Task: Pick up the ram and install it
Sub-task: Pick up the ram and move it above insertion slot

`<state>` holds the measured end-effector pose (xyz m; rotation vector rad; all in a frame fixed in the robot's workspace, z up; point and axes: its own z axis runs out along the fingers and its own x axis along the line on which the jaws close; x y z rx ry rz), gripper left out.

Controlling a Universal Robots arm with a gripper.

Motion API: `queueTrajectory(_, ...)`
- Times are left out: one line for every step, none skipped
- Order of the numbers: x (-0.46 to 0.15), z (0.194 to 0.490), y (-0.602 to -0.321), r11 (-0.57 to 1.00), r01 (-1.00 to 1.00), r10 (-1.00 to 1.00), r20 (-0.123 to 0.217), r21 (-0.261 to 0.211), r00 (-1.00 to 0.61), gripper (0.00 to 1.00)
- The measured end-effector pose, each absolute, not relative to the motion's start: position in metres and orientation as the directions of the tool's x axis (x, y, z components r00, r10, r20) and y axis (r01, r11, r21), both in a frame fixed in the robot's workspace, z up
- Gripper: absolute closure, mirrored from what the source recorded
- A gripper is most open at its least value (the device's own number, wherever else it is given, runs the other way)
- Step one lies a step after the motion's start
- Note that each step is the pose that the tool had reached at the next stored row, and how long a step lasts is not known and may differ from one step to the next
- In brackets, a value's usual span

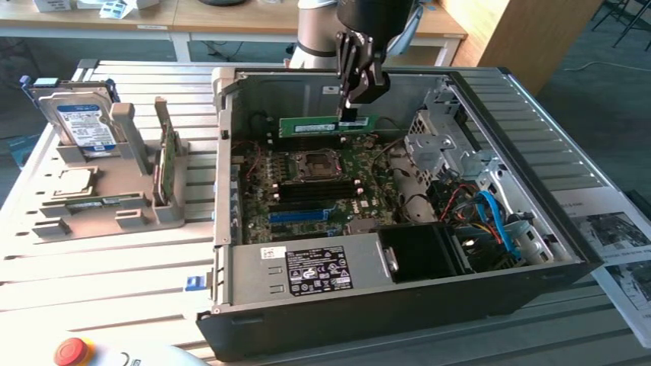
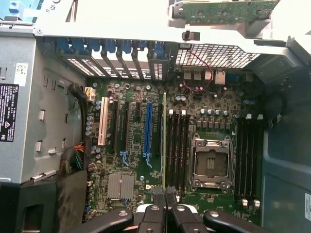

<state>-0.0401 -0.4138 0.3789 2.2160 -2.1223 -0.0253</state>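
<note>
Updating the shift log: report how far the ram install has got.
Done: the ram is picked up, the jaws shut on its upper edge. In hand: it hangs inside the open case above the motherboard. Left: it is not yet seated; the black memory slots beside the socket stand empty.

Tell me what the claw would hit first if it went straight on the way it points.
The claw, shut on the ram, points down into the computer case. The ram's lower edge would probably meet the black memory slots beside the CPU socket first; depth is unclear.
</note>
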Motion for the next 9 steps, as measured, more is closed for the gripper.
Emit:
queueTrajectory(-0.0401,0.3789,-0.4138,-0.042,-0.997,-0.998,0.039,0.064,0.044,0.88)
queueTrajectory(-0.0401,0.3789,-0.4138,-0.042,-0.997,-0.998,0.039,0.064,0.044,0.88)
queueTrajectory(-0.04,0.3788,-0.4137,-0.042,-0.997,-0.998,0.038,0.064,0.044,0.88)
queueTrajectory(-0.04,0.3787,-0.4132,-0.042,-0.997,-0.998,0.038,0.064,0.045,0.88)
queueTrajectory(-0.04,0.3786,-0.4122,-0.042,-0.997,-0.998,0.038,0.064,0.044,0.88)
queueTrajectory(-0.04,0.3786,-0.411,-0.042,-0.997,-0.998,0.039,0.064,0.044,0.88)
queueTrajectory(-0.0399,0.3785,-0.4097,-0.042,-0.997,-0.998,0.039,0.064,0.044,0.88)
queueTrajectory(-0.0399,0.3784,-0.4084,-0.042,-0.997,-0.998,0.038,0.064,0.044,0.88)
queueTrajectory(-0.0398,0.3783,-0.4069,-0.041,-0.997,-0.998,0.038,0.064,0.044,0.88)
